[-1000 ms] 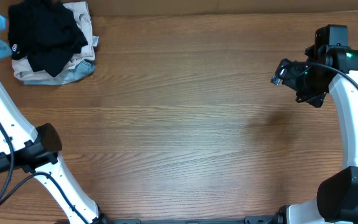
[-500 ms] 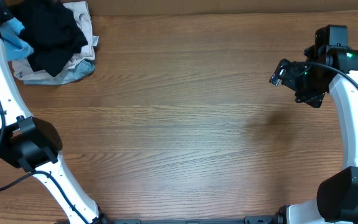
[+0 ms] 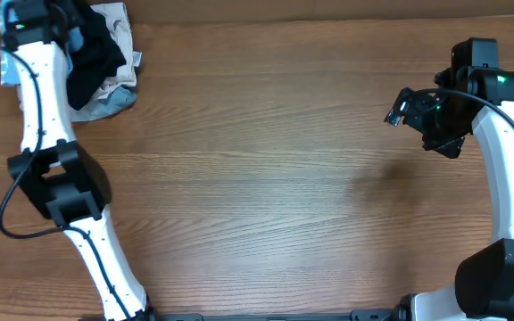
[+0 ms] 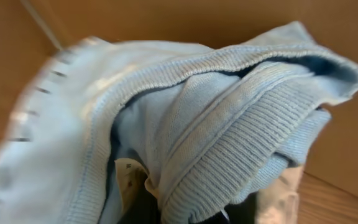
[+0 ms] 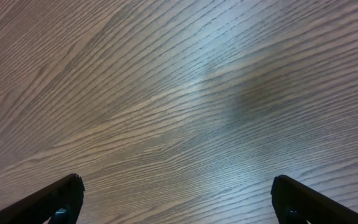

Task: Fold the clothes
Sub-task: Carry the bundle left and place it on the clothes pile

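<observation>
The light sky-blue T-shirt point(image 4: 216, 124) fills the left wrist view, bunched, with its ribbed collar and a white label showing. Overhead only a small blue bit point(image 3: 77, 37) of it shows beside my left gripper point(image 3: 65, 27), at the far left corner over the clothes pile. The left fingers are hidden by the fabric, and the shirt hangs from them. My right gripper point(image 3: 398, 109) is open and empty above bare wood at the right, with its fingertips wide apart in the right wrist view point(image 5: 179, 199).
A black garment point(image 3: 92, 58) lies on a beige garment point(image 3: 119, 22) and a pale grey-blue one point(image 3: 105, 105) at the far left corner. The wooden table point(image 3: 266, 178) stretches between the arms. The left arm's white link point(image 3: 38, 98) lies inside the left edge.
My left gripper has swung right from the table's left edge to over the pile, carrying the blue fabric. The right arm has barely moved.
</observation>
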Action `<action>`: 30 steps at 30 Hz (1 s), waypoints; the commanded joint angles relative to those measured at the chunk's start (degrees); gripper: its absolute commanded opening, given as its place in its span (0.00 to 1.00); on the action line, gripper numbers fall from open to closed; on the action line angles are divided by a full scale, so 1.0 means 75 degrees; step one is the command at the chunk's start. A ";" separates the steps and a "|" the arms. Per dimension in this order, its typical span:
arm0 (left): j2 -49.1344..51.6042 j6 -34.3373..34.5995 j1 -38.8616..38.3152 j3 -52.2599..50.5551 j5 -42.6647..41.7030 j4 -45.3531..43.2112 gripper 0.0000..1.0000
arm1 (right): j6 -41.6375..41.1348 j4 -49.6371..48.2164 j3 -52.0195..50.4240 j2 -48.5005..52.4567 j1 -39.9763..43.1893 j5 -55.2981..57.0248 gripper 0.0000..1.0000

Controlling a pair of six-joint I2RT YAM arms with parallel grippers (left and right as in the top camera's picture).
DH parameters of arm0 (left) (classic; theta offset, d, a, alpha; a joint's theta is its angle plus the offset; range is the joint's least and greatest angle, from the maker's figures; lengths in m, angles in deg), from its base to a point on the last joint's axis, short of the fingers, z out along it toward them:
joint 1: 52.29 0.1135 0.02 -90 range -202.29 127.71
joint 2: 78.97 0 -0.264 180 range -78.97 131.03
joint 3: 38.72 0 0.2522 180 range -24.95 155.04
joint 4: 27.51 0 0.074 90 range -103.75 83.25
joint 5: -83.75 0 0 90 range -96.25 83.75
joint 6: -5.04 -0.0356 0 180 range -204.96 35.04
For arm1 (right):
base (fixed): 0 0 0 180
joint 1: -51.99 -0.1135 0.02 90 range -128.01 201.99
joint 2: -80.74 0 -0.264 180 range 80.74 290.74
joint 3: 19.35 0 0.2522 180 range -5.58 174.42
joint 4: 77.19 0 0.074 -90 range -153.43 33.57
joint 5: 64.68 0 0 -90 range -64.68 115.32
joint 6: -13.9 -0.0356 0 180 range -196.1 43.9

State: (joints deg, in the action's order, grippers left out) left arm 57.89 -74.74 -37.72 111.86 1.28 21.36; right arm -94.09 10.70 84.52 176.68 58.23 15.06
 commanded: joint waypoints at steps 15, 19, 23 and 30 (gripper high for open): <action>-0.0079 -0.0122 -0.0796 0.0501 -0.0213 0.0513 1.00 | 0.0064 -0.0318 0.0131 -0.0184 -0.0020 -0.0044 1.00; -0.0533 -0.1020 -0.0772 0.1145 -0.0152 0.1746 1.00 | 0.0061 -0.0361 0.0131 -0.0184 -0.0020 -0.0047 1.00; -0.0886 -0.1524 -0.0597 0.1291 -0.0125 0.1883 1.00 | 0.0061 -0.0411 0.0131 -0.0184 -0.0020 -0.0047 1.00; -0.0659 -0.1510 0.0239 0.1276 -0.0152 0.1489 1.00 | 0.0061 -0.0391 0.0131 -0.0184 -0.0020 -0.0044 1.00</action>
State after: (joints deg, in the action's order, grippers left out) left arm 51.75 -84.97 -39.42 120.93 -0.01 33.21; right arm -94.05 8.05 84.52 176.68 58.23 15.06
